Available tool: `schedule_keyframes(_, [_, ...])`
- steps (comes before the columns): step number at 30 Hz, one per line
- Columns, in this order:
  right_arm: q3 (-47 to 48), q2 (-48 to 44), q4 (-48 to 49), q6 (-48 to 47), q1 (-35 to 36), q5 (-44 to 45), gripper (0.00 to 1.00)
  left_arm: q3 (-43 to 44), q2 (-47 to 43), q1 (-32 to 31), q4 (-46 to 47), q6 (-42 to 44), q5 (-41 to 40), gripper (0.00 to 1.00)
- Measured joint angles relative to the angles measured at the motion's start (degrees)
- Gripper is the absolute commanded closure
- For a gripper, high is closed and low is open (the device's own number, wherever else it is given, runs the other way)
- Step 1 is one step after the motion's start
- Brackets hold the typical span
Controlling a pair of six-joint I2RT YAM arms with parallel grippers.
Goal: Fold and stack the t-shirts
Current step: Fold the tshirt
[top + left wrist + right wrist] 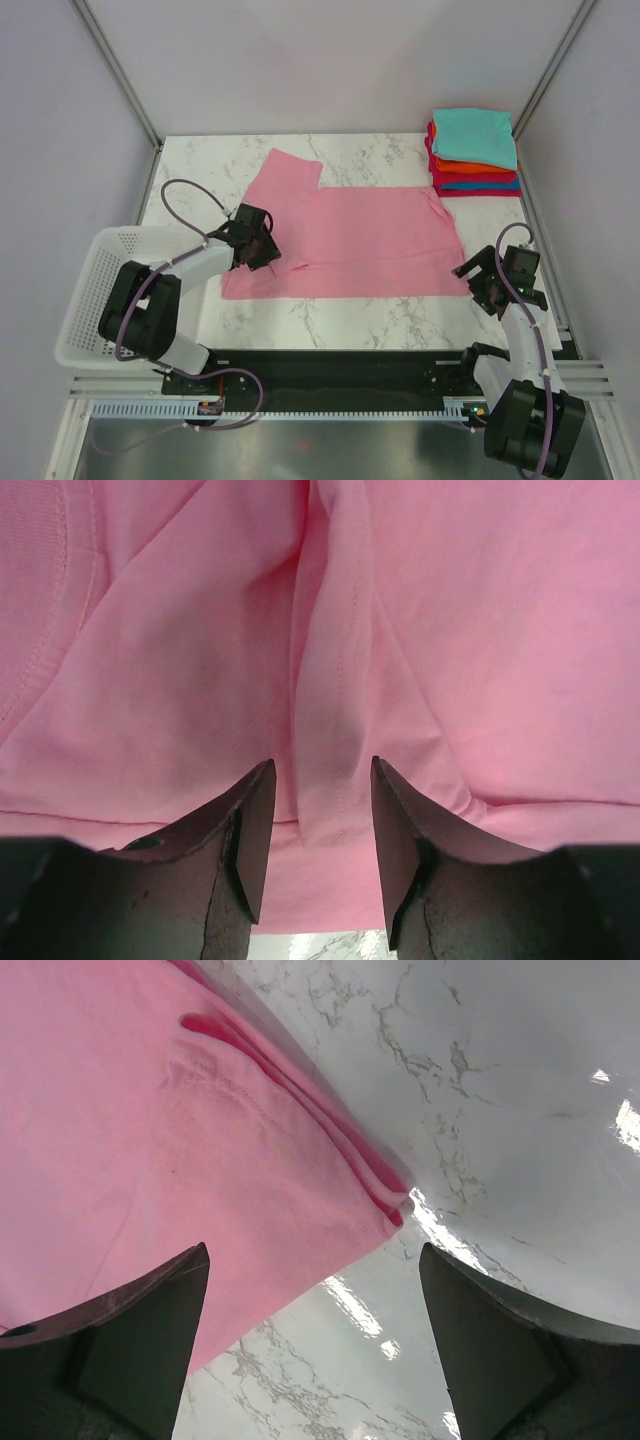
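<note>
One marble-patterned table [350, 318] carries the pink shirt [360, 235], spread flat across its middle: soft, matte knit with stitched hems, one sleeve angled to the far left. White plastic mesh forms the basket [90, 280] hanging off the near-left edge. At the far-right corner sits a stack [475, 150] of folded rectangles, teal over orange, blue and red. The left gripper [322, 765] straddles a raised ridge of pink cloth near the shirt's left end. The right gripper [312, 1250] gapes wide, holding nothing, over the shirt's near-right corner.
</note>
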Motion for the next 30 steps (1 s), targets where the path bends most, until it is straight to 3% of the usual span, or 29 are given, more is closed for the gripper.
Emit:
schedule_keyframes(7, [0.0,0.4,0.2,-1.0,0.0,0.0,0.07,3.2,3.0,0.0,0.3,-0.2,0.0,0.50])
schedule_keyframes(12, [0.0,0.5,0.4,-1.1,0.0,-0.3,0.07,14.1,9.7,0.0,-0.3,-0.4,0.2,0.51])
schedule_keyframes(18, [2.8,0.6,-0.5,-1.8,0.0,-1.9,0.07,51.6,28.3,0.3,-7.0,0.4,3.5,0.48])
schedule_keyframes(20, [4.7,0.5,-1.0,-2.4,0.0,-2.6,0.07,60.0,30.2,0.4,-8.4,0.7,4.9,0.47])
schedule_keyframes(24, [6.8,-0.2,-0.9,-3.5,0.0,-4.0,0.07,60.4,25.6,0.5,-10.4,1.9,6.1,0.45])
schedule_keyframes(30, [7.0,2.0,-0.1,-4.9,0.0,-6.3,0.06,38.6,10.7,0.5,-11.7,3.8,5.6,0.45])
